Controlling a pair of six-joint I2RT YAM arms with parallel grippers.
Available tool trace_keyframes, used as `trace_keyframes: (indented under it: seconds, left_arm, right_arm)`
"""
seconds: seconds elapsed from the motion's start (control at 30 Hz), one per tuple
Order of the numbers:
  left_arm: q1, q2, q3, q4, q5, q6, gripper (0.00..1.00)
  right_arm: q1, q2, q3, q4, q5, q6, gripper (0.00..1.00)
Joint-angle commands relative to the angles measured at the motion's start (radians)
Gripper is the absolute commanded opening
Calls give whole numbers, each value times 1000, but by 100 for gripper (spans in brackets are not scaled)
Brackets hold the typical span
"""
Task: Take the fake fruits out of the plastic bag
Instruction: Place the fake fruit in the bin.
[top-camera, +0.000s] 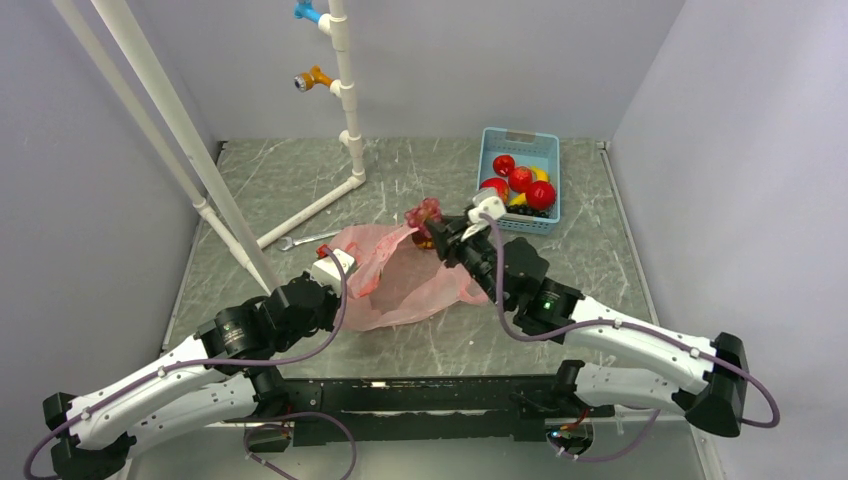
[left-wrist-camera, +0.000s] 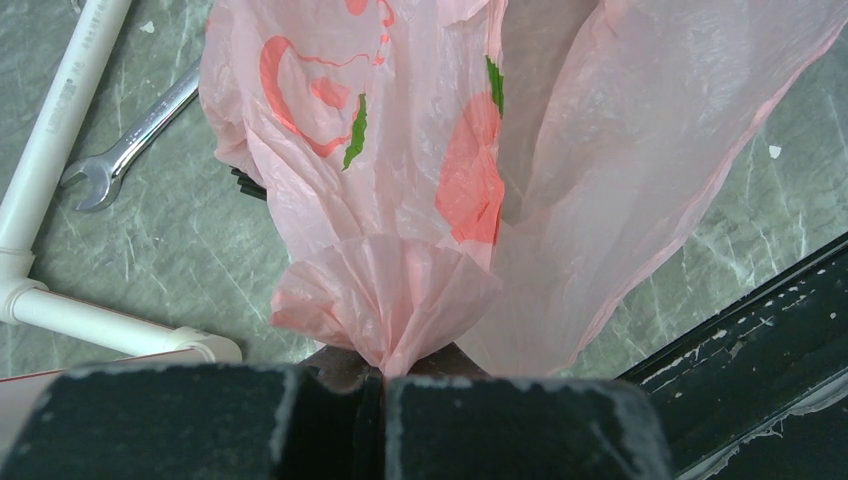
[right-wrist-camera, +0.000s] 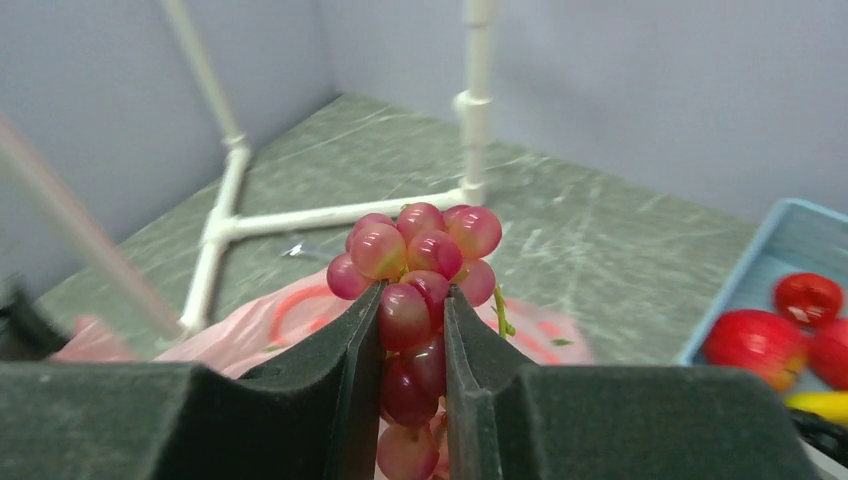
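Right gripper (right-wrist-camera: 412, 300) clamped partway on grape bunch (right-wrist-camera: 425, 235), which hangs lengthwise between the pads, raised over plastic bag's (top-camera: 400, 285) far edge. Blue basket (top-camera: 518, 133) lies just beyond, to its right. Left gripper (left-wrist-camera: 383, 372) fully closed, pinching the bag's gathered end.

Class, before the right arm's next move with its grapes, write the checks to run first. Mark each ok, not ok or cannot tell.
1. Grip: right gripper shut on grape bunch: ok.
2. Clearance: bunch wholly out of plastic bag: cannot tell; the lowest grapes run out of view.
3. Anchor: left gripper shut on a gathered fold of the bag: ok.
4. Drop spot: blue basket, a likely target, has bare room at its far end: ok.
5. Bag emptied: cannot tell.
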Motion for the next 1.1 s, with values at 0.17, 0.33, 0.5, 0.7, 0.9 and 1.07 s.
trace_keyframes:
  seconds: [0.17, 0.33, 0.5, 0.7, 0.9, 1.07]
  left_arm:
    - [-11, -6, 22, 0, -24, -5, 0]
    - [-11, -5, 22, 0, -24, -5, 0]
    - [-11, -3, 21, -1, -24, -6, 0]
    - [-13, 6, 24, -4, -26, -9, 0]
    - [-14, 5, 23, -1, -25, -8, 0]
    - [-14, 6, 24, -3, -28, -9, 0]
  right_arm:
    - [-203, -178, -105, 39, 305, 83, 0]
    - [-384, -169, -141, -38, 305, 232, 0]
    - [-554, 15, -61, -109, 202, 334, 0]
    - [-674, 222, 56, -94, 108, 432, 0]
    - [-769, 403, 197, -90, 99, 597, 0]
    - [-815, 558, 299, -46, 56, 733, 0]
